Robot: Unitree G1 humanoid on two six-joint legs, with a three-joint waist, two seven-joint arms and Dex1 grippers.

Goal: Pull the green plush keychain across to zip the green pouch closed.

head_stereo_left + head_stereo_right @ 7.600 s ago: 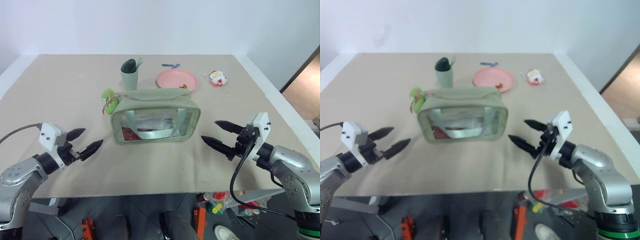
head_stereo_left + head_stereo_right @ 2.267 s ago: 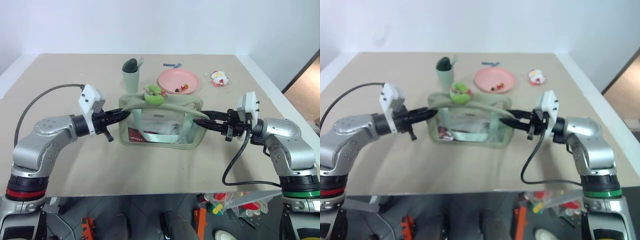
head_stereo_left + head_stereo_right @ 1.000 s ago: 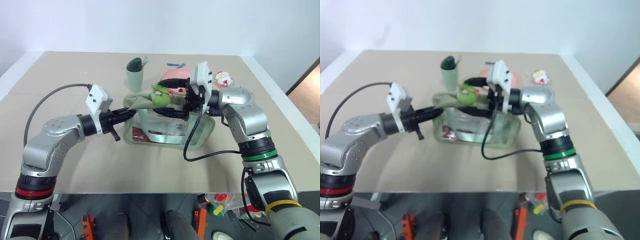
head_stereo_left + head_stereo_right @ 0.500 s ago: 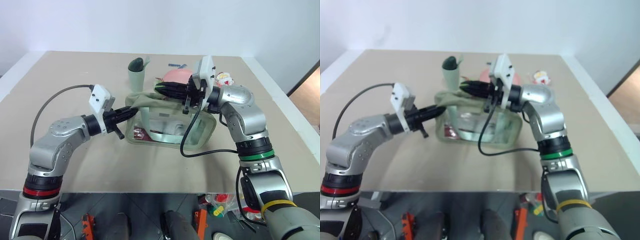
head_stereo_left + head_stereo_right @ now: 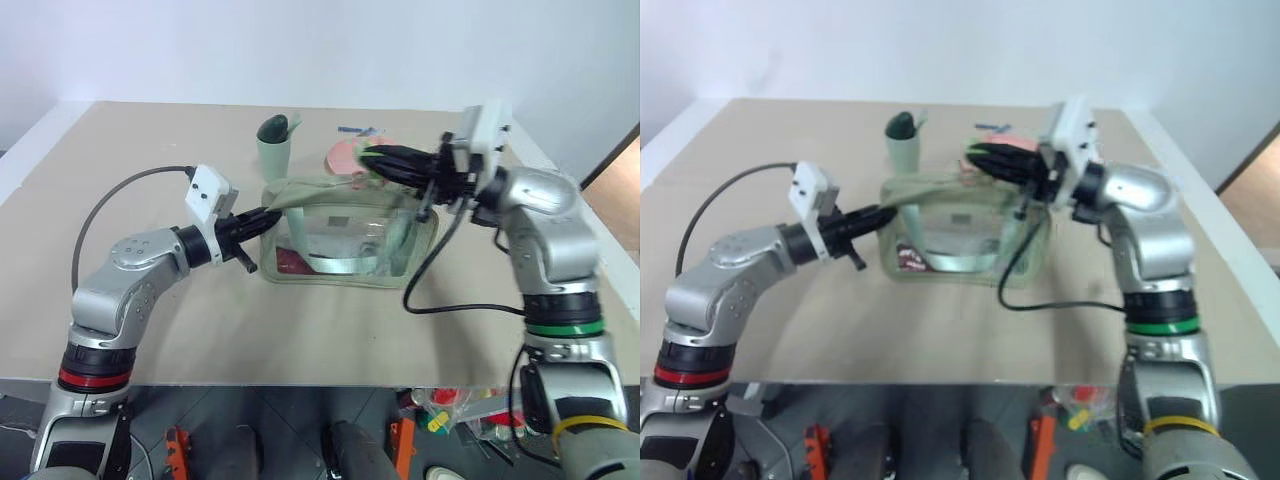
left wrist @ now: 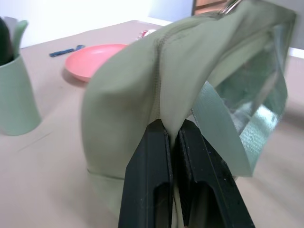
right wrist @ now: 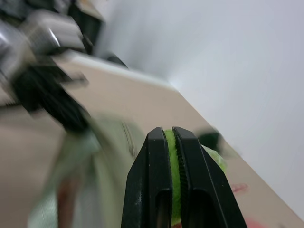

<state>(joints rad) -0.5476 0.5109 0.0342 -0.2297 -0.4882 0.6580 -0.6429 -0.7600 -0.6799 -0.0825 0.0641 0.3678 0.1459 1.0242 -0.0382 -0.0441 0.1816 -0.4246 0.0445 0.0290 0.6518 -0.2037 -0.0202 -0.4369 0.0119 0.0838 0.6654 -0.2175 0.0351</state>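
Light was bright, even and soft, leaving only faint shadows on the table (image 5: pixel 150 400). Beyond the right tool (image 7: pixel 170 135) everything smeared with motion blur; beyond the left tool (image 6: pixel 172 130) the background fell softly out of focus.

My two head cameras look forward and down over my arms from high above the worktop (image 5: pixel 150 330), both framing the green pouch (image 5: pixel 345 235) at its centre, with the cup (image 5: pixel 274 152) behind it; the right eye sits slightly aside, so the same scene shifts a little. My left wrist camera looks along my own fingers (image 6: pixel 164 175) from very close, the pouch's fabric looming large, the pink plate (image 6: pixel 92 59) beyond it. My right wrist camera sights along its fingers (image 7: pixel 166 190) back over the pouch toward my left arm (image 7: pixel 47 61).
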